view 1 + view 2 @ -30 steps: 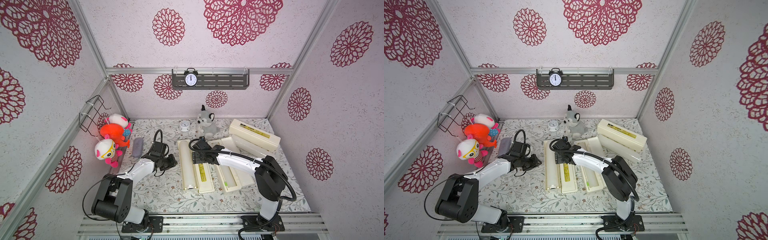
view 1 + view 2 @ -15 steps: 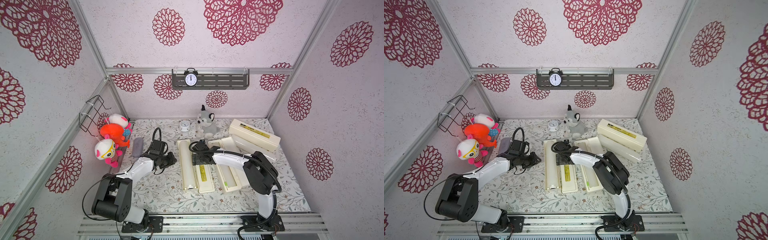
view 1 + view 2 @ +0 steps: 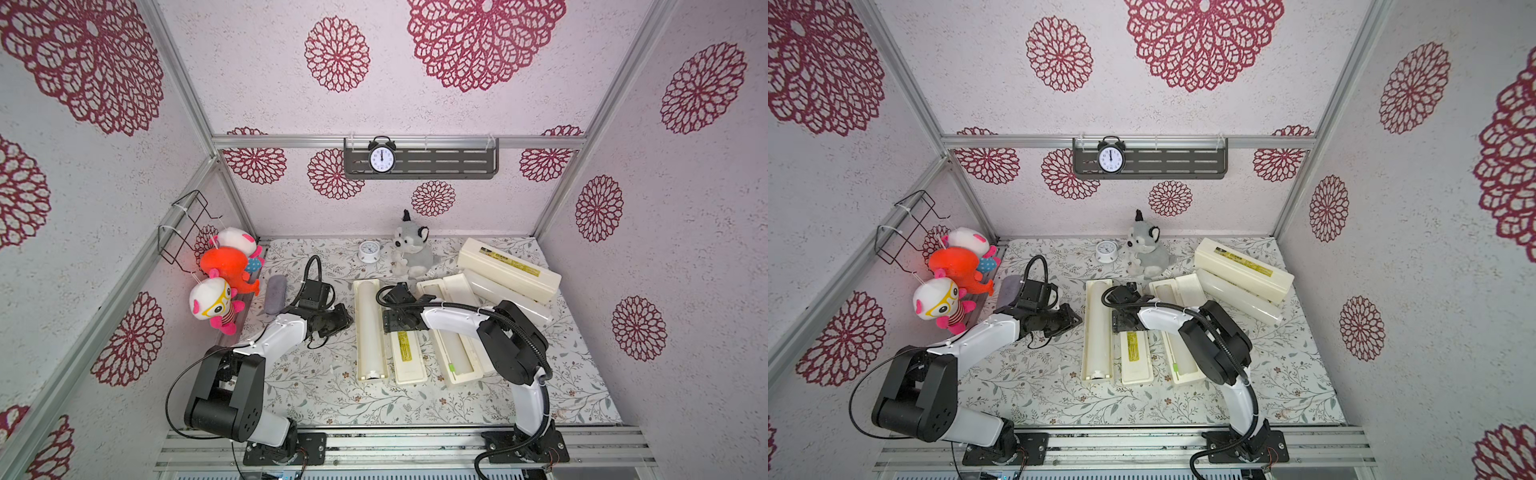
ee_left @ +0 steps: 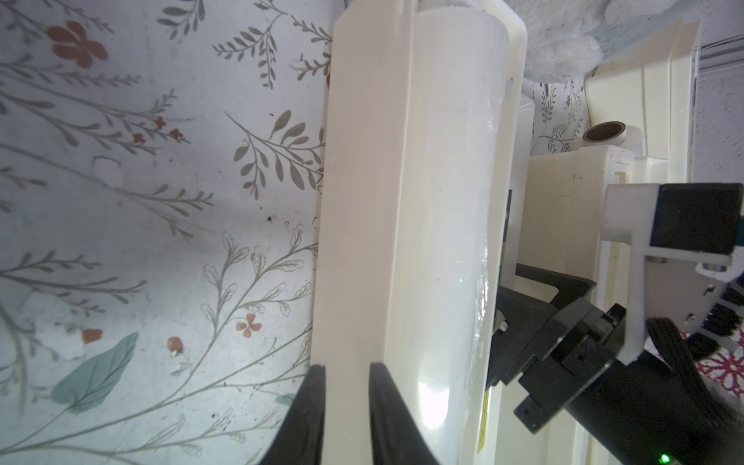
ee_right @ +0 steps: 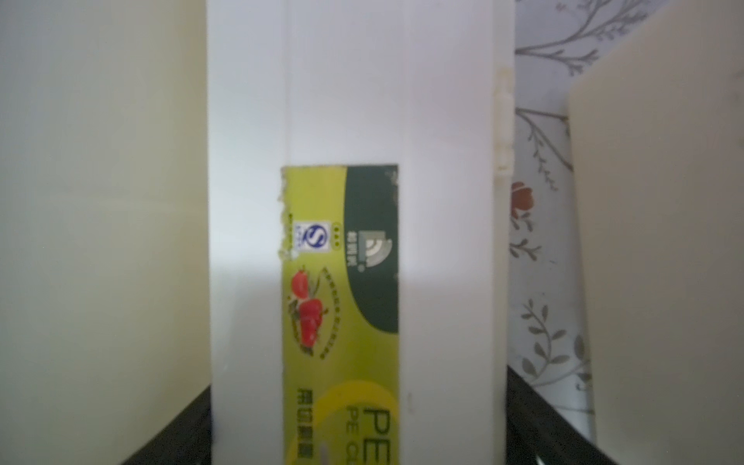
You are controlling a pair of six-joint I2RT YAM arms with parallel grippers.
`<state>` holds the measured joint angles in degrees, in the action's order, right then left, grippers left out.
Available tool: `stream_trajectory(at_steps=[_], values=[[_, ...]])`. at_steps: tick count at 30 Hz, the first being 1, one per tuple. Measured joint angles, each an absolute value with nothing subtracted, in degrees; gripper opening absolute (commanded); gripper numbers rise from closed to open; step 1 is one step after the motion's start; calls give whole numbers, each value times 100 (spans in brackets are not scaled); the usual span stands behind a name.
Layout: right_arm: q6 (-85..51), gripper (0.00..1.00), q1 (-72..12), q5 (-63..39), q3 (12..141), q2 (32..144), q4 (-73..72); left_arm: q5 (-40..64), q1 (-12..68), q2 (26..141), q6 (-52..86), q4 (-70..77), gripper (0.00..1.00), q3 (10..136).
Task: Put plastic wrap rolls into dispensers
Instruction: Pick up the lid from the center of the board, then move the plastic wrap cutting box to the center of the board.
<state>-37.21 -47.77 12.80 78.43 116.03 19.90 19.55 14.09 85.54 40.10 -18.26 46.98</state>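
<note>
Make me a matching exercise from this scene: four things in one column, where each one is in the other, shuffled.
1 black alarm clock
2 plush wolf
3 left gripper
4 right gripper

A straddling the labelled lid across its width
B on the wall shelf
C empty, just left of the leftmost dispenser
D at the back of the table

Pairs: 1-B, 2-D, 3-C, 4-A
</note>
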Motion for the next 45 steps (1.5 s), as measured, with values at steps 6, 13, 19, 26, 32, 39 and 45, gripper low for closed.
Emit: stream_trajectory(at_steps=[6, 13, 19, 26, 32, 39, 45], values=[[-3754, 83, -4777, 1135, 7725, 11358, 2075, 1977, 1409, 8729, 4012, -1824, 22, 4694], [-3680, 83, -4777, 1111, 7988, 10781, 2453, 2053, 1500, 8873, 4171, -1697, 23, 4278], [-3535, 83, -4777, 1096, 8407, 10663, 2585, 2091, 1826, 8875, 4438, -1527, 23, 3964], [-3400, 83, -4777, 1022, 8556, 10669, 2720, 2174, 2193, 8892, 4700, -1135, 23, 3957], [-3267, 84, -4777, 921, 8646, 10757, 2847, 2370, 2250, 8912, 4869, -812, 23, 3957], [-3098, 84, -4779, 676, 9113, 11159, 3046, 2368, 1957, 8803, 4692, -1039, 24, 3990], [-3105, 84, -4866, 596, 9507, 11524, 3240, 2305, 1079, 8344, 4447, -1389, 24, 4014]])
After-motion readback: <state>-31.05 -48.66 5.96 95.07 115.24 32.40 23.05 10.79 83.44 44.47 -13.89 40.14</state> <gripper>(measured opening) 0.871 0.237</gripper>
